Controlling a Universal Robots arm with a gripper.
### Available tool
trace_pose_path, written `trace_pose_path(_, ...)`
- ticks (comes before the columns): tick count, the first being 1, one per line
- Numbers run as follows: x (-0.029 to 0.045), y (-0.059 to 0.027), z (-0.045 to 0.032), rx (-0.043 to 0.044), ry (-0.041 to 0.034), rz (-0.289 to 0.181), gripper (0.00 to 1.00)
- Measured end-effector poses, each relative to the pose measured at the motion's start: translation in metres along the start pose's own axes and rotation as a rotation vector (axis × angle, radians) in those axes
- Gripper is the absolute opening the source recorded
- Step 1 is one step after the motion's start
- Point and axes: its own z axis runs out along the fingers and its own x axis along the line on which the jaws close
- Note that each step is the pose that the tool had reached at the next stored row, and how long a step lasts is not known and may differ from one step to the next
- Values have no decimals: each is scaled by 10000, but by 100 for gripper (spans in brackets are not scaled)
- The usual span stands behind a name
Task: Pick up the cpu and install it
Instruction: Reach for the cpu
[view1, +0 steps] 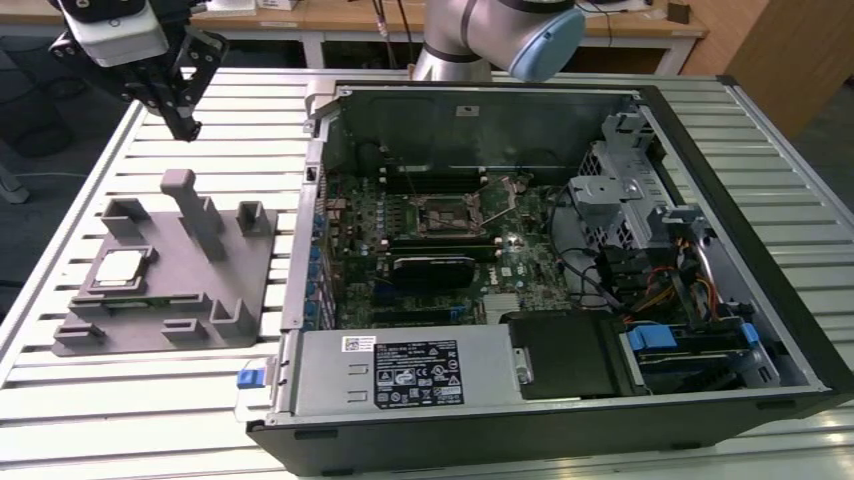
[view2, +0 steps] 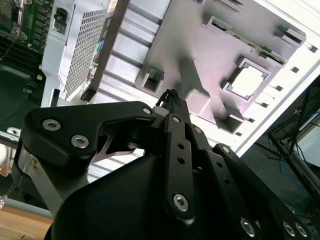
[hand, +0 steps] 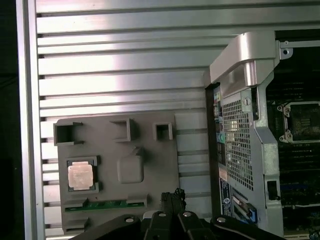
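The cpu (view1: 120, 268), a small square chip with a pale silver top, lies flat in a recess of the grey pegged tray (view1: 187, 310) on the exterior view's left. Both wrist views show the cpu (view2: 248, 81) (hand: 80, 176) bare and untouched in the tray (view2: 200, 45) (hand: 150, 150). My gripper (view1: 184, 128) hangs high above the table, behind the tray's far end and well clear of the chip. Its black fingers meet at the tips, shut on nothing, and the gripper (view2: 170, 95) (hand: 173, 196) points down toward the tray. The open socket (view1: 447, 215) (hand: 305, 121) sits on the motherboard inside the case.
The open computer case (view1: 694, 120) lies on the slatted metal table (view1: 160, 420), right of the tray, with its metal side wall (hand: 240, 120) close to the tray. Upright pegs (view1: 180, 195) rise from the tray. A green strip (hand: 107, 204) lies in a tray slot near the cpu.
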Motion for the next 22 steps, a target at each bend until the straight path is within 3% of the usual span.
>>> trace_pose_path(15, 216, -15, 7, 1, 9, 0, 11)
trace_pose_path(22, 407, -19, 9, 1, 11, 0, 11)
